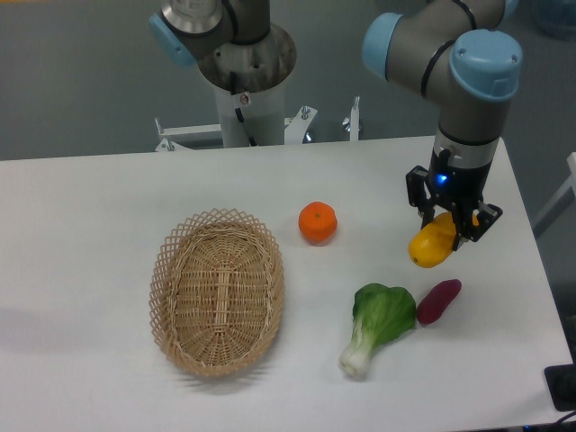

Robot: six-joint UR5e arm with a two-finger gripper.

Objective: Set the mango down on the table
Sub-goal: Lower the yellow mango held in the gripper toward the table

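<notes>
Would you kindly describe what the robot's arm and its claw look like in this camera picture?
The arm is built of grey cylindrical segments with light blue round caps at the joints. Its grey wrist section narrows down to a black claw with two short dark fingers. A small blue light glows on the claw's black body just below the wrist. The arm rises from a silver-grey cylindrical pedestal behind the white table.

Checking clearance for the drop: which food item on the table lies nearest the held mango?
The purple tuber, just below the mango; the bok choy and orange lie farther left.
</notes>
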